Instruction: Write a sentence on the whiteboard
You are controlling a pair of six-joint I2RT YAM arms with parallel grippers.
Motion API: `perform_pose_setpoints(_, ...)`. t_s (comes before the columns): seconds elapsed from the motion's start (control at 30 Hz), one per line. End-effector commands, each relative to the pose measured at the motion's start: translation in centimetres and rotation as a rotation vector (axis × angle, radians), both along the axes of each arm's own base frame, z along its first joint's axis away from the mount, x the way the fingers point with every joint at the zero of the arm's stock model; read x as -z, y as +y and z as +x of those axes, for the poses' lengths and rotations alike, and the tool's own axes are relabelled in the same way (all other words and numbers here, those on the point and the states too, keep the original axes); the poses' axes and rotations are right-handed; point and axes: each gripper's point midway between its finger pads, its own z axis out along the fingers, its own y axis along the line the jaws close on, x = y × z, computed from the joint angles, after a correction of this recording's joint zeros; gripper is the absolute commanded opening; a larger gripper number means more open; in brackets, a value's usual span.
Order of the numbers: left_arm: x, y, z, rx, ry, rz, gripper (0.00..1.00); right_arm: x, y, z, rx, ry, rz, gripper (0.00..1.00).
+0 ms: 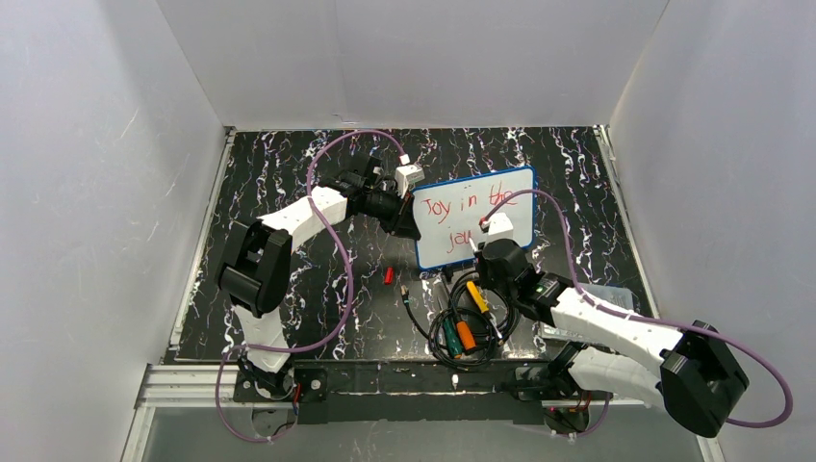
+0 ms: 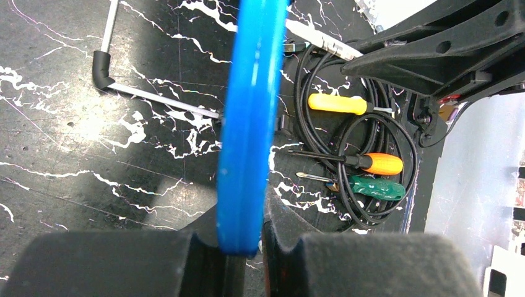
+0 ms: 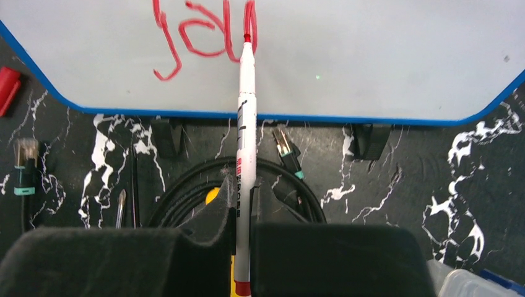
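1. The whiteboard [image 1: 500, 192] stood near the middle of the desk [image 1: 279, 173], a little toward its far edge. Its red sentence [image 1: 462, 207] read "Joy in the", with a second line begun.
2. The left fingers [image 2: 124, 266] were clenched on its blue rim. The right fingers [image 3: 340, 260] grasped a red-tipped marker [image 3: 246, 124], its tip touching the last stroke.
3. To finish that letter cleanly, I'd judge that light, even pressure and a rigid left hold mattered most.
4. The left arm bent in from the left edge, and the right reached low over the coiled cables [image 2: 301, 99].

Left arm [image 1: 306, 219]: white shells, black joints
Right arm [image 1: 616, 332]: white shells, black joints
Cables [image 1: 350, 284]: mauve, one looping off each arm
Left tool [image 2: 242, 250], right tool [image 3: 242, 247]: black blocky fingers
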Motion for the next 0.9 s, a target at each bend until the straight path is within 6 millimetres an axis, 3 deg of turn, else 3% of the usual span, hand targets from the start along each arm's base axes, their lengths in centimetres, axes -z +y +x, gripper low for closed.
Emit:
perform_pose_setpoints(0.0, -3.7, -0.6, -0.2, 0.035, -0.075, -0.058, 0.00, 1.3, -0.1, -0.8, 0.017, 0.050, 0.026, 0.01)
perform_pose_setpoints(0.17, -3.7, -0.6, -0.2, 0.034, -0.076, -0.057, 0.00, 1.1, -0.8, -0.7, 0.051, 0.039, 0.018, 0.01)
perform_pose_setpoints(0.4, -3.7, -0.6, -0.2, 0.035, -0.077, -0.058, 0.00, -2.0, -1.3, 0.3, 0.077, -0.050, 0.023, 0.01)
perform_pose_setpoints(0.63, -3.7, -0.6, -0.1, 0.035, -0.075, -0.058, 0.00, -4.8, -0.8, 1.6, 0.059, -0.139, 0.039, 0.01)
perform_pose_setpoints(0.87, -3.6, -0.6, -0.1, 0.035, -0.073, -0.057, 0.00, -5.3, 0.0, 2.6, 0.039, -0.160, 0.010, 0.01)
